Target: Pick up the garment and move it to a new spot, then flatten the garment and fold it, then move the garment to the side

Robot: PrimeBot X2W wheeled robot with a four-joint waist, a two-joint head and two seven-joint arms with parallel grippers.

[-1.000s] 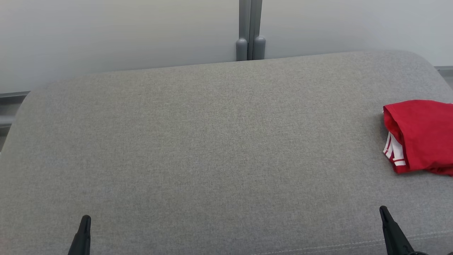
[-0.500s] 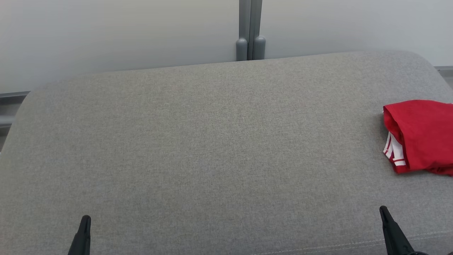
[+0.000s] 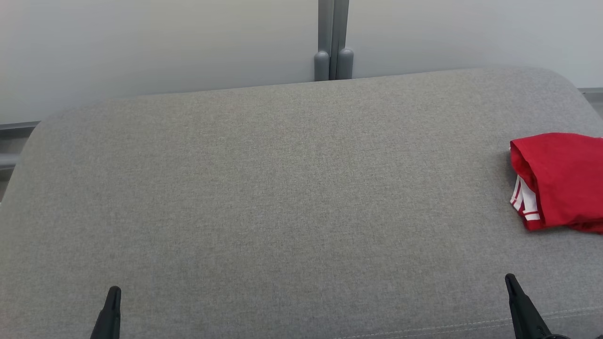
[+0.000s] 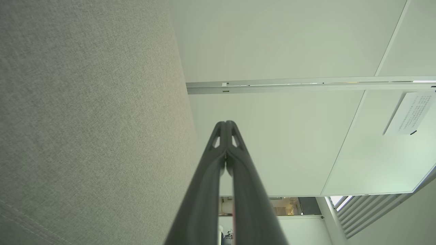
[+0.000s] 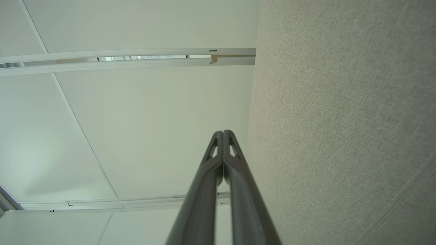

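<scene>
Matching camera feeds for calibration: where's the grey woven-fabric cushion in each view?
Head view: the grey woven-fabric cushion spans the middle and bottom, under the pale wall.
Left wrist view: cushion on the left, beside the shut left gripper.
Right wrist view: cushion on the right, beside the shut right gripper.
Shared landmark: the cushion's stitched seam.

Garment (image 3: 565,179): solid bright red; its left edge is white, crossed by thin red stripes.
Cushion (image 3: 282,197): mid grey, fine heathered weave flecked lighter and darker. Stitch line (image 3: 471,324) near the front right edge: paler grey.
Wall panels (image 3: 141,47): plain pale grey-white; faintly greenish in both wrist views.
Post (image 3: 333,42) between the panels: darker matt grey.
Left gripper (image 3: 114,291) and right gripper (image 3: 509,280): black in the head view, dark charcoal up close.
Paper notice (image 4: 408,114): white with small dark print, unreadable.
</scene>
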